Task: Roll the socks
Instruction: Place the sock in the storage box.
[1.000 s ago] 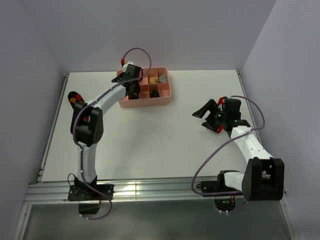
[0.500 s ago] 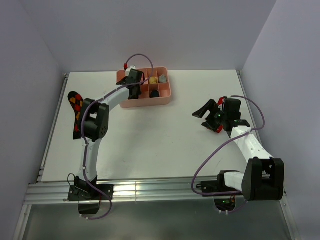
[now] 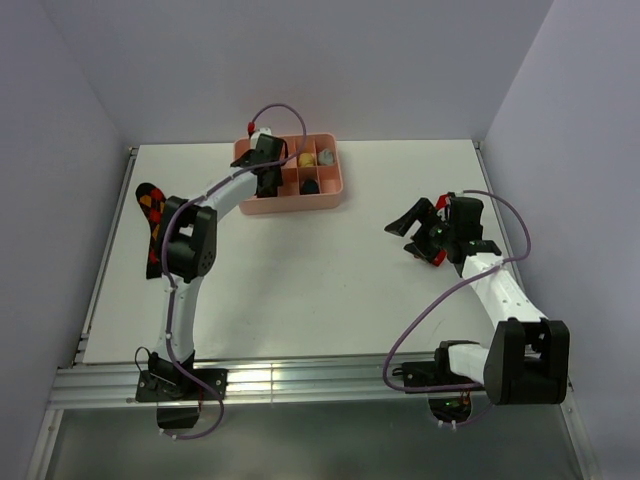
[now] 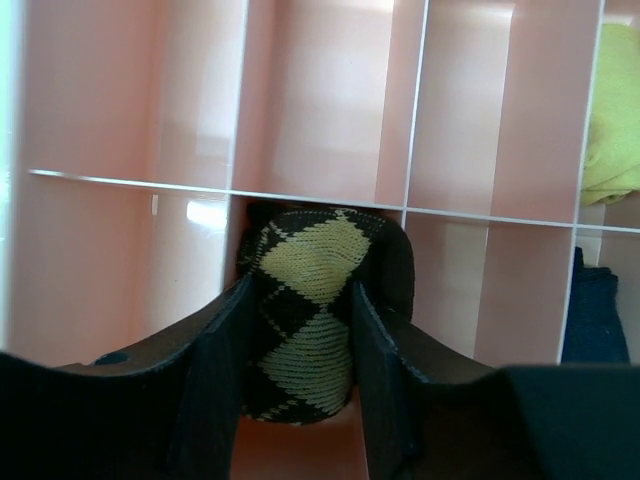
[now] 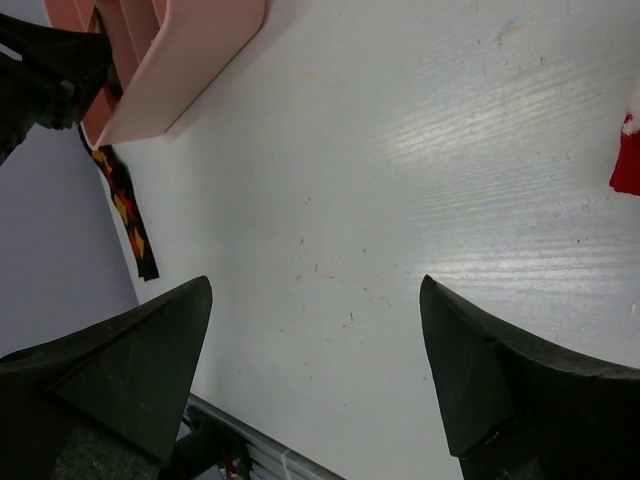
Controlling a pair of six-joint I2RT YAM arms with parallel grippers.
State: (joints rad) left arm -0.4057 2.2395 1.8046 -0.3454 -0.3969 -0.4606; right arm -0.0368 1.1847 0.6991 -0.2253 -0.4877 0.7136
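Your left gripper (image 4: 302, 288) is reaching down into the pink tray (image 3: 300, 207) at the far edge of the table, towards the far left corner, and its two fingers are pinching the tan argyle sock (image 4: 310, 240) from either side. That sock is rolled into a bundle and sits upright inside one compartment in the left part of the tray, so it looks done bar the letting go. Your right gripper (image 5: 315, 290) hangs over the table towards the right edge with its fingers spread wide and nothing between them. The red sock (image 5: 628, 165) lies on the table just off to one side of those fingers, so the right arm is plainly the nearer one for it. The red-orange argyle sock (image 3: 150, 205) lies flat along the left edge, its long axis running near to far, well back from the left gripper and beside that arm's elbow. You would have to draw the left arm back towards the near edge to reach it
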